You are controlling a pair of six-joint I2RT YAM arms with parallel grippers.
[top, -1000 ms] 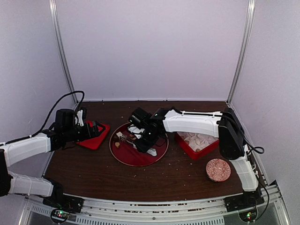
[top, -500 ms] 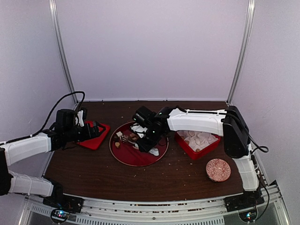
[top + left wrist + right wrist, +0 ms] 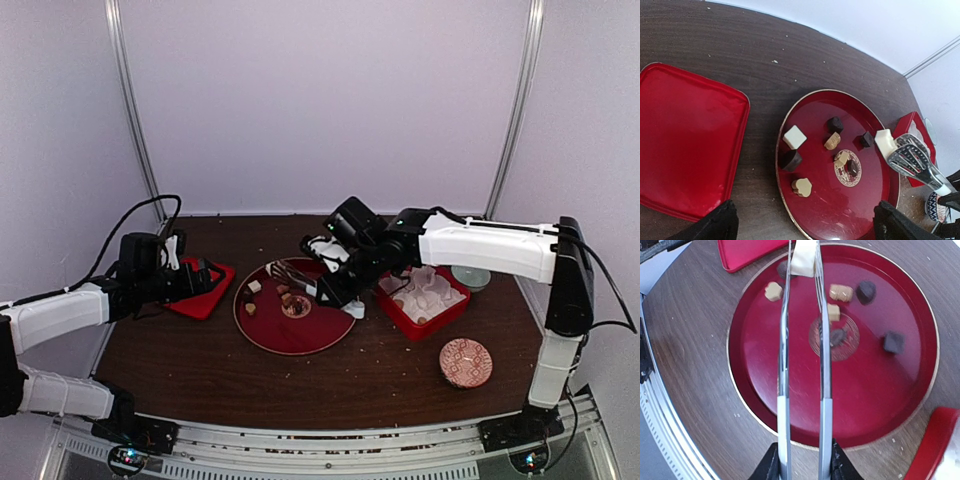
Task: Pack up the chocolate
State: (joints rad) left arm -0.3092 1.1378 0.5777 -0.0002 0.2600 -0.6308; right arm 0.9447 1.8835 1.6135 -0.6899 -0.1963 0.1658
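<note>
Currently chocolate (image 3: 804, 259) pinched in tongs (image 3: 783, 365), ahead of right tool (image 3: 804, 462).

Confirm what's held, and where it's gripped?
Right gripper squeezes the tongs by their handle arms; the tong tips pinch a white chocolate cube. Left gripper: nothing.

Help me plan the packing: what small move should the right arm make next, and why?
Probably carry the tongs toward the red box: the right end effector grips them, their tips pinch a cream-white chocolate above the plate, and paper cups wait there.
</note>
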